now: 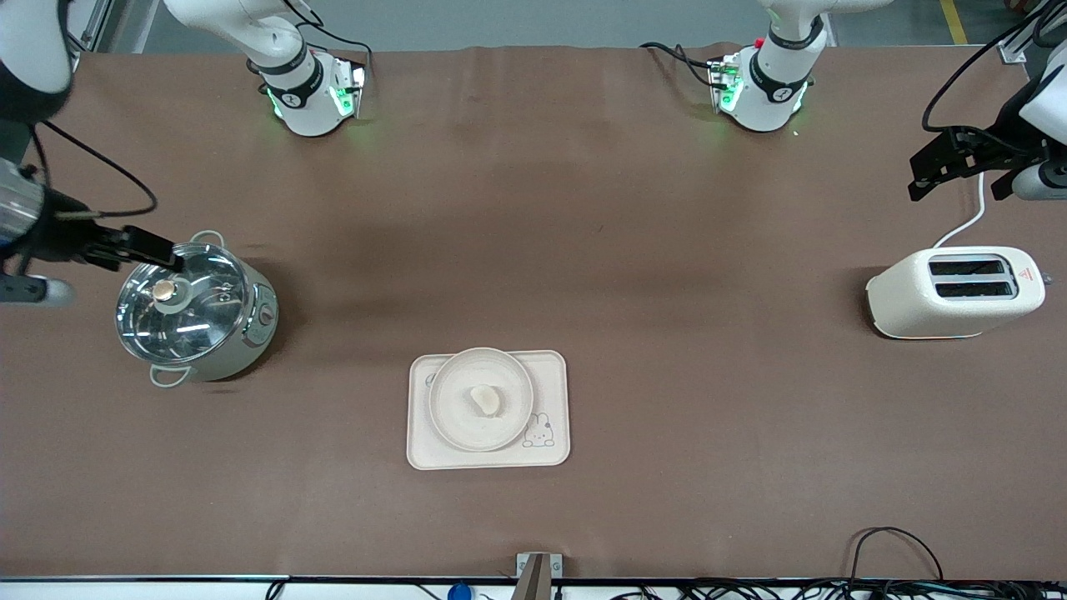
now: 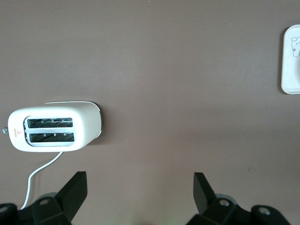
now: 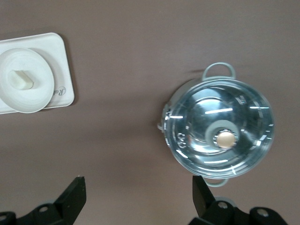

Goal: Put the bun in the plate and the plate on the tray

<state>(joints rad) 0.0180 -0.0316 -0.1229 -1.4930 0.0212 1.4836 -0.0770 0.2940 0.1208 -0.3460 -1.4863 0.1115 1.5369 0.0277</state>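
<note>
Tray [image 1: 488, 454], plate [image 1: 446, 417] and bun [image 1: 486, 399] are stacked at the middle of the brown table [image 1: 533, 208], toward the front camera: the cream rectangular tray with its bunny drawing lies flat, the round cream-white plate sits on it, and the small pale half-moon bun rests in the plate's centre. The task looks finished. The tray seems stiff and light, best taken by an edge; the plate looks hard and breakable, with a raised rim to pinch; the bun looks soft and easily squashed. A lidded pot [image 1: 196, 308] stands toward the right arm's end, a white toaster [image 1: 954, 292] toward the left arm's. The left gripper [image 2: 140, 190] hovers near the toaster, the right gripper [image 3: 139, 194] beside the pot, both spread wide and empty, the left waiting, the right moving.
</note>
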